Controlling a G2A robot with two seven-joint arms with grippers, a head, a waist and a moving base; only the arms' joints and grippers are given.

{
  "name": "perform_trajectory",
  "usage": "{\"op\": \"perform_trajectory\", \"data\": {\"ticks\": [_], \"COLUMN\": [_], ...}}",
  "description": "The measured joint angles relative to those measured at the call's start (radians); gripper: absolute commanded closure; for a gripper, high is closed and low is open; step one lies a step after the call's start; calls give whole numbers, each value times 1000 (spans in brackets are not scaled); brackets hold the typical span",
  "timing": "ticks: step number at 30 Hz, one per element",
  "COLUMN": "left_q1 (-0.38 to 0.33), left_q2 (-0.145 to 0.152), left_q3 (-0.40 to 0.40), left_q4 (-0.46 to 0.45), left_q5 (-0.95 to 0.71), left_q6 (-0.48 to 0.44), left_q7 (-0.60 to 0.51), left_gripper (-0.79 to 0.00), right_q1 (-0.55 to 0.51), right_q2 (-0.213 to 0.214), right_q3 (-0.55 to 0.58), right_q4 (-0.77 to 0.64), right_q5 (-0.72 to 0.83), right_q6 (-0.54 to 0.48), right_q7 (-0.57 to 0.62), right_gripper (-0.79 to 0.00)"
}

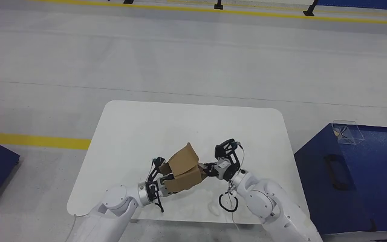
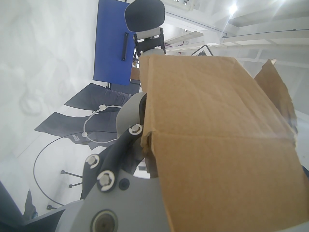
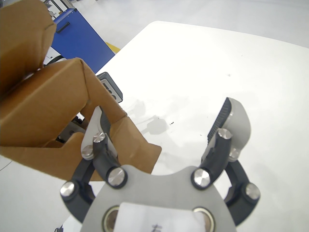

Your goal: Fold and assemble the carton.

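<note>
- Top view: The carton point(image 1: 183, 167) is brown and partly folded. It sits tilted over the near part of the white bench point(image 1: 181, 124), close to the front edge, with one flap standing up at its far side.
- The left claw point(image 1: 162, 178) is at the carton's near-left edge and the right claw point(image 1: 213, 160) is at its right side, so the carton lies between the two.
- From here I cannot tell whether the left claw is pinching the carton or only lying against it.
- A blue cabinet point(image 1: 338, 175) stands on the floor beside the bench, well apart from the carton.
- Left wrist view: A broad panel of the carton point(image 2: 217, 126) lies close to the camera, with a crease running across it. A loose flap point(image 2: 272, 83) juts out at its far corner.
- The panel covers the tip of the left claw, so its grip stays unclear in this view too.
- Right wrist view: The right claw point(image 3: 164, 112) is spread wide and pinches nothing.
- One of its fingers point(image 3: 94, 124) is tucked against a lower flap of the carton point(image 3: 48, 102) and touches the cardboard.
- The other finger point(image 3: 237, 119) stands well apart from the carton, over bare bench point(image 3: 205, 56).
- The carton's walls lean and its flaps are still unfolded.
</note>
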Motion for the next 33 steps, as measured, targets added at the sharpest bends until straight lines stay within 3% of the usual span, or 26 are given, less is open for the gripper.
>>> {"op": "perform_trajectory", "data": {"ticks": [9,14,21,26,33], "left_q1": [-6,-11,-13,-13,-13], "left_q2": [0,0,0,0,0], "left_q3": [-2,-8,-8,-8,-8], "left_q4": [6,14,15,15,15], "left_q5": [-4,-18,-14,-14,-14], "left_q6": [1,-2,-7,-7,-7], "left_q7": [-21,-40,-43,-43,-43], "left_gripper": [0,0,0,0,0], "right_q1": [-58,-67,-36,-9,-25], "right_q2": [24,35,26,16,22], "right_q3": [177,246,161,98,146], "right_q4": [0,81,175,194,157], "right_q5": [154,247,279,345,504], "right_q6": [-84,-92,-84,-140,-224], "right_q7": [58,165,316,371,381], "right_gripper": [-785,-785,-785,-785,-785]}}
